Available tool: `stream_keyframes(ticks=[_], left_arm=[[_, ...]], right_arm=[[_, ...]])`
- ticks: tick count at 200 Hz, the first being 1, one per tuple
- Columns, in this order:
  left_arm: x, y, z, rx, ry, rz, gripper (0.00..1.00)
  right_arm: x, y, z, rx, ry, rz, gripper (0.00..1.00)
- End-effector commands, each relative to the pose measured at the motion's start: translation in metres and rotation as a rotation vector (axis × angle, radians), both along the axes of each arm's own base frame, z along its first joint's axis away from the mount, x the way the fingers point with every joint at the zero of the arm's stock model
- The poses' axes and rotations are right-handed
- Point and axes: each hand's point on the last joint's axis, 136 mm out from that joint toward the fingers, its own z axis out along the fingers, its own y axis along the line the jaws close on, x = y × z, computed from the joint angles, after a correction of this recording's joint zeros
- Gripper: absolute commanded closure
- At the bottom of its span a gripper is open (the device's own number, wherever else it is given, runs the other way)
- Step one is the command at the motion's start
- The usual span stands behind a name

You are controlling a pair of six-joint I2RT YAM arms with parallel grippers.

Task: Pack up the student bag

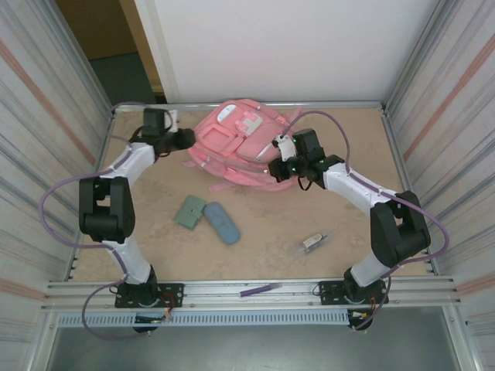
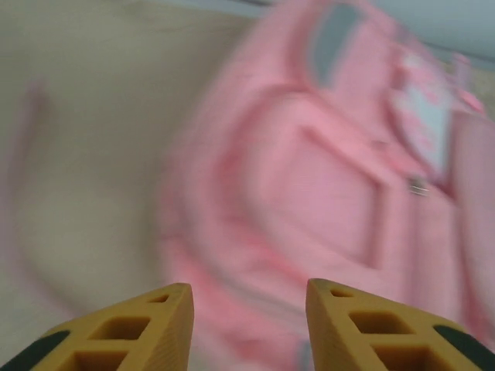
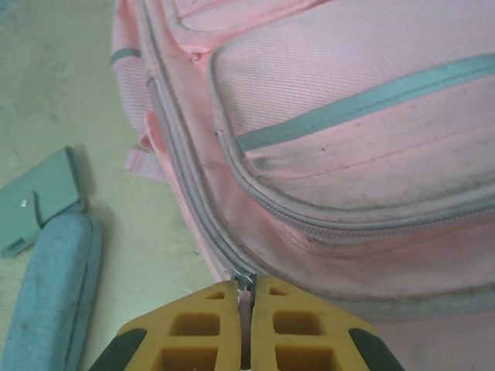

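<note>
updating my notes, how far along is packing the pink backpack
Done: nothing looks packed; the green wallet-like case, blue-grey oval fabric pouch and small pale object lie on the beige table. In hand: the right gripper is shut on a metal zipper pull of the large pink fabric backpack; the left gripper is open beside it. Remaining: unzip, then load the items.

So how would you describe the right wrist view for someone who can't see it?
The right gripper, shut, pinches a zipper pull on the pink student bag. Beside it, a blue-grey pouch and green case lie on the table.
</note>
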Motion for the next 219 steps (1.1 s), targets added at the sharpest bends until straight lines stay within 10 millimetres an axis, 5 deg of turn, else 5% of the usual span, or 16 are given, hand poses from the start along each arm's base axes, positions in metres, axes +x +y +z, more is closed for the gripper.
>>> stream_keyframes(ticks=[1,117,130,159,201,219], left_arm=[[-0.016,-0.021,-0.009,-0.093,0.068,-0.012,0.55],[0.014,-0.019,-0.062,-0.156,0.179,0.182,0.49],[0.022,-0.022,-0.063,-0.159,0.164,0.171,0.57],[0.025,-0.029,-0.053,-0.212,0.121,0.149,1.00],[-0.017,-0.034,-0.034,-0.240,0.088,0.202,1.00],[-0.039,-0.047,-0.033,-0.274,0.097,0.214,1.00]], right_arm=[[0.014,-0.009,0.029,0.070,-0.009,-0.059,0.95],[0.011,-0.012,0.024,0.041,0.055,-0.061,0.95],[0.011,-0.010,0.025,0.051,0.048,-0.052,0.95],[0.014,-0.014,0.022,0.022,0.063,-0.070,0.95],[0.025,-0.015,0.008,-0.004,0.117,-0.147,0.94],[0.023,0.004,0.007,0.001,0.100,-0.145,0.94]])
